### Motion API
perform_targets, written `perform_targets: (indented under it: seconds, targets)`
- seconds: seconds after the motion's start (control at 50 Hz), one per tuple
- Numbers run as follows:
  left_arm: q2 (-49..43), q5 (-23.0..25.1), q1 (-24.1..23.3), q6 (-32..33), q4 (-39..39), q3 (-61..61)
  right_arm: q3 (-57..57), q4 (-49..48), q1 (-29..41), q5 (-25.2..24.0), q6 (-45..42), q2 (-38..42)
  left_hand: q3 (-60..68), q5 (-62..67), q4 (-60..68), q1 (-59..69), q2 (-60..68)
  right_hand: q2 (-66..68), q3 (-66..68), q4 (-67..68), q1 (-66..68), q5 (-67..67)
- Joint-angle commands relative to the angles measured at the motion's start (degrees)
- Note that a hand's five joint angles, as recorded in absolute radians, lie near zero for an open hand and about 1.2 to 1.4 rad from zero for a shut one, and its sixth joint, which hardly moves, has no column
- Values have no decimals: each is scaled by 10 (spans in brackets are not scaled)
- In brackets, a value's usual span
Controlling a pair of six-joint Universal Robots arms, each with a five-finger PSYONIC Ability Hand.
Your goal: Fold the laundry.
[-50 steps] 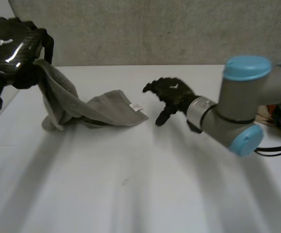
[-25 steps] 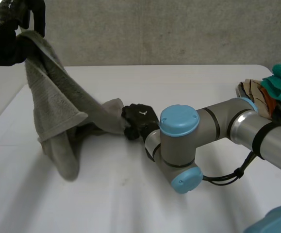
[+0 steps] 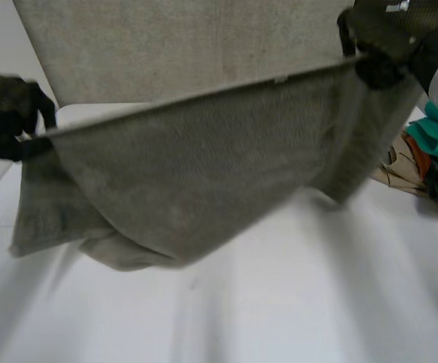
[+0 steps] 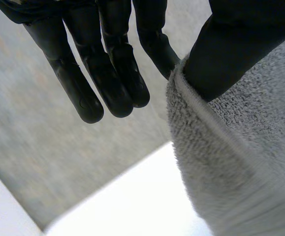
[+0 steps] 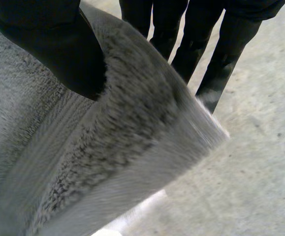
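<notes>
White table (image 3: 279, 302); grey speckled wall (image 3: 166, 45) behind.

- Grey terry towel (image 3: 203, 159): spread wide in the air, top edge stretched taut and slanting up toward the right, lower part sagging low over the white counter (image 3: 279, 302).
- Teal and patterned clothes (image 3: 430, 155): heaped at the counter's right edge.

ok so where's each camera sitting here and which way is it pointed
Head view: centred behind the workspace, looking down at the white table; shows the left hand and right hand holding the grey towel spread between them, clothes pile beside.
Left wrist view: on the left wrist, looking along the palm; its thumb pinches a towel edge.
Right wrist view: on the right wrist, along its palm; its thumb clamps the towel's other end.
Shared: all three see the towel; each wrist view shares its hand with the head view.
</notes>
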Motion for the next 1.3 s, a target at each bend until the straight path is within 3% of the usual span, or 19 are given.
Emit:
perform_targets:
  seconds: [0.02,0.2,0.32,0.44,0.46,0.54,0.72,0.94,1.04,1.22,1.24,1.26,1.3]
  targets:
    - [-127,-18,-64,46,-6,-8,-8,107,-11,-48,-18,90,116,129,111,145,112,124,120,115,153,125]
    - [-298,-120,-137,88,94,127,-72,56,-6,29,-34,247,116,129,111,145,112,124,120,115,153,125]
    - [-365,-137,-162,83,155,284,-173,-53,8,75,18,303,116,129,111,145,112,124,120,115,153,125]
    - [-385,-189,-174,44,263,453,-228,-319,25,115,103,291,116,129,111,145,112,124,120,115,153,125]
    - [-381,-216,-174,21,294,481,-222,-398,23,126,111,279,116,129,111,145,112,124,120,115,153,125]
    - [-357,-247,-167,-34,327,507,-198,-535,26,126,113,248,116,129,111,145,112,124,120,115,153,125]
    - [-278,-190,-138,-59,286,395,-120,-466,22,75,117,195,116,129,111,145,112,124,120,115,153,125]
    - [-195,-135,-124,-9,289,50,118,-393,9,5,99,170,116,129,111,145,112,124,120,115,153,125]
    - [-222,-95,-120,47,337,-92,206,-368,8,-1,52,206,116,129,111,145,112,124,120,115,153,125]
    - [-305,-79,-99,126,333,-146,247,-323,-10,-2,24,219,116,129,111,145,112,124,120,115,153,125]
    - [-308,-77,-97,128,324,-145,247,-321,-13,0,28,217,78,90,73,106,74,124,120,115,153,125]
    - [-310,-72,-94,130,306,-142,249,-318,-17,2,35,213,-102,-90,-107,-74,-106,124,120,115,153,125]
    - [-309,-67,-89,132,290,-139,252,-317,-20,4,43,204,-219,-207,-225,-191,-223,124,120,115,153,125]
